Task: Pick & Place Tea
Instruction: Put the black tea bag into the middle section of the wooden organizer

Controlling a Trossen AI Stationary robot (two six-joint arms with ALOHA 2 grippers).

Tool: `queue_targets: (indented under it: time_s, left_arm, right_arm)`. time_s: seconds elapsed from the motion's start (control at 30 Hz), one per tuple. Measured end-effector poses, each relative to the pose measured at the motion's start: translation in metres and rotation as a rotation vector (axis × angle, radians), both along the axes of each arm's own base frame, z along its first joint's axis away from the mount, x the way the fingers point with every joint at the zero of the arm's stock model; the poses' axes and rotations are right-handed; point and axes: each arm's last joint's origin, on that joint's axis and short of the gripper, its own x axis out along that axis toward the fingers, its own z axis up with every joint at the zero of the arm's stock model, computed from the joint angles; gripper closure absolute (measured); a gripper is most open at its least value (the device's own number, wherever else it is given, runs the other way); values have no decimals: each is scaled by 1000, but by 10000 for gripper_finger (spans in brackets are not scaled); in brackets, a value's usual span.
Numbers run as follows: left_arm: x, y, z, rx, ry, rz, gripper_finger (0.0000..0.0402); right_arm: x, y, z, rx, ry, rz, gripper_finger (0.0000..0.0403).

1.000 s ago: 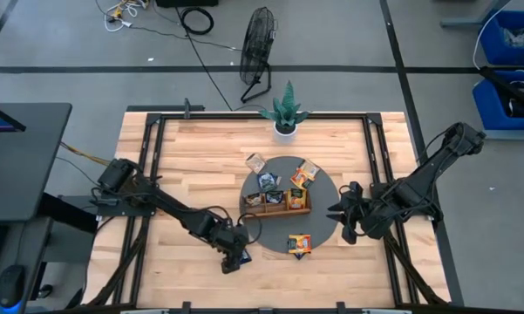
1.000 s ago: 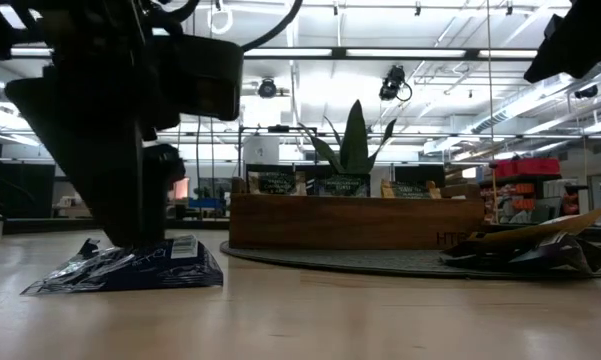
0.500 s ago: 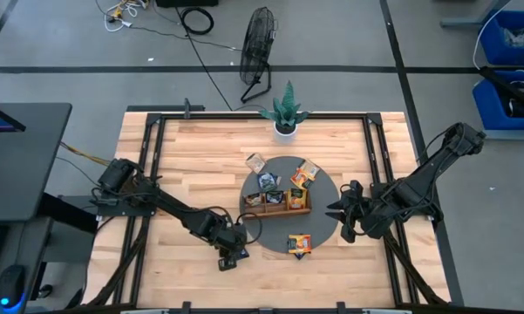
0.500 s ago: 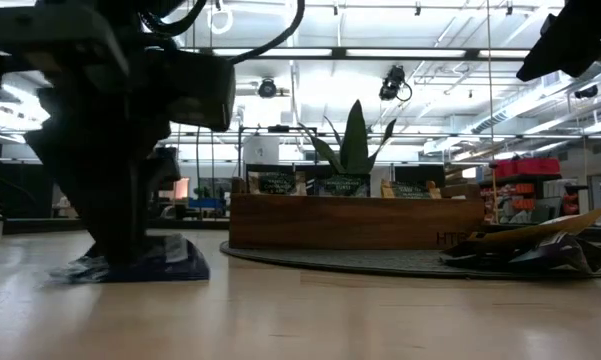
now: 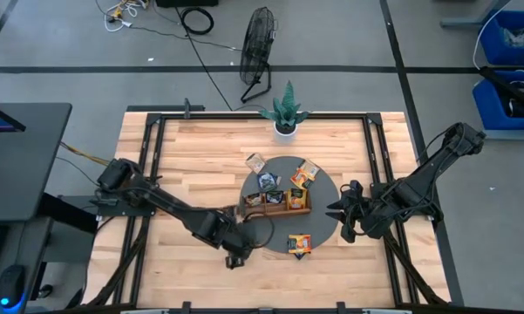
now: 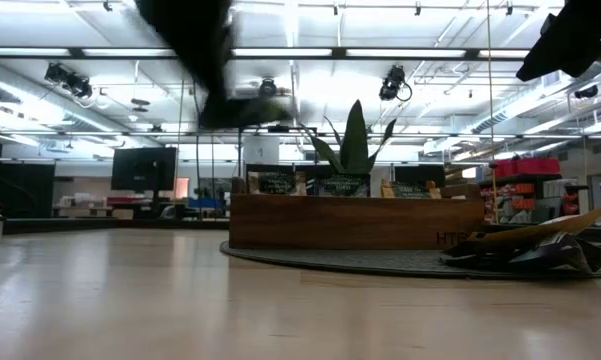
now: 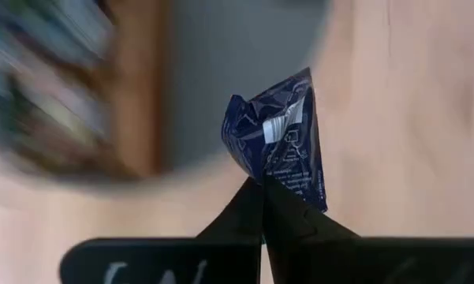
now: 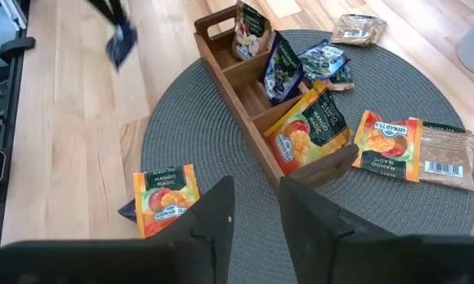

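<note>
A dark blue tea sachet (image 7: 280,138) hangs in the air off the near left of the round grey mat (image 5: 324,218), with my left gripper (image 5: 237,259) shut on it. The right wrist view shows that sachet (image 8: 122,43) above the bare wood. The brown wooden tray (image 8: 252,87) stands on the mat with sachets upright in its compartments. An orange sachet (image 8: 164,197) lies flat on the mat's near edge, and others (image 8: 386,142) lie beyond the tray. My right gripper (image 8: 256,217) waits open above the mat's right edge, with nothing between its fingers. My left gripper pinches the crumpled sachet by one corner (image 7: 268,180) between its two shut fingertips (image 7: 256,207). The fingers slant downward. The sachet sticks out past the fingertips, lifted well clear of the table (image 6: 245,108).
A potted plant (image 5: 285,113) stands at the table's far edge behind the mat. Brown sachets (image 8: 446,158) lie on the mat's far side. Bare wood stretches left of the mat and along the near edge (image 5: 183,174).
My left gripper has closed on the dark blue sachet lying on the wood, squeezing it narrower. It has then risen steeply and tipped, and the sachet has come up off the table with it. The right arm has kept still.
</note>
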Motion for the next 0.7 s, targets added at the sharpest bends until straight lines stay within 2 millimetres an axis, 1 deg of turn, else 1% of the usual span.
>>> queue_targets:
  time_s: [0.13,0.2,0.27,0.37,0.47,0.53,0.63,0.7]
  left_arm:
    - [12,0,56,374,-183,-61,400]
    - [17,1,85,510,-248,-101,400]
    - [21,3,110,577,-300,-135,400]
    - [27,5,142,642,-389,-158,400]
    - [31,5,166,758,-475,-147,400]
    - [34,3,177,821,-527,-147,400]
    - [38,1,190,861,-610,-148,401]
    - [39,0,194,857,-653,-151,401]
  right_arm:
    - [0,0,0,1,-1,0,293]
    - [0,0,0,2,-3,0,293]
    - [1,1,1,11,-13,0,293]
    - [5,2,4,52,-57,-6,293]
    - [12,3,10,120,-120,-16,293]
    - [19,1,15,176,-164,-24,293]
    - [29,-5,22,260,-222,-24,293]
    - [37,-10,26,301,-260,-11,293]
